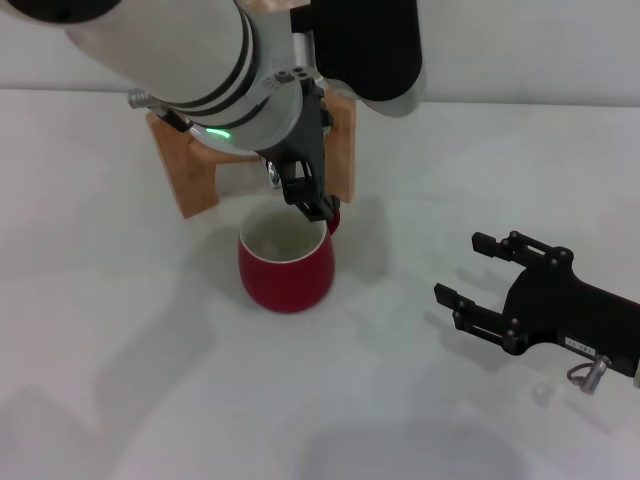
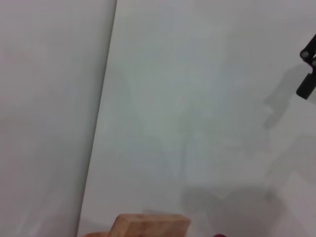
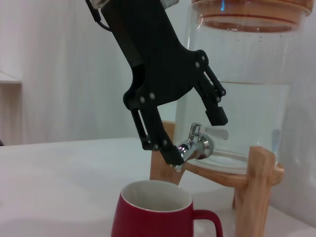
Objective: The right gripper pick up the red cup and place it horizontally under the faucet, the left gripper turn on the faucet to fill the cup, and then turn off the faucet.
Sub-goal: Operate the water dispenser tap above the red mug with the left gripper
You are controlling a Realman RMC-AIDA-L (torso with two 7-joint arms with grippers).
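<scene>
The red cup (image 1: pixel 285 265) stands upright on the white table under the faucet (image 3: pixel 200 146), its white inside facing up; it also shows in the right wrist view (image 3: pixel 153 219). No stream shows from the spout. My left gripper (image 3: pixel 196 137) is open, with both fingers to the right of the chrome tap. In the head view the left gripper (image 1: pixel 305 195) hangs just above the cup's far rim. My right gripper (image 1: pixel 462 268) is open and empty, low over the table to the right of the cup.
The clear water jug (image 3: pixel 247 98) sits on a wooden stand (image 1: pixel 185 170) behind the cup; a stand leg (image 2: pixel 148 224) shows in the left wrist view. My left arm covers most of the jug in the head view. White table (image 1: pixel 150 380) lies all around.
</scene>
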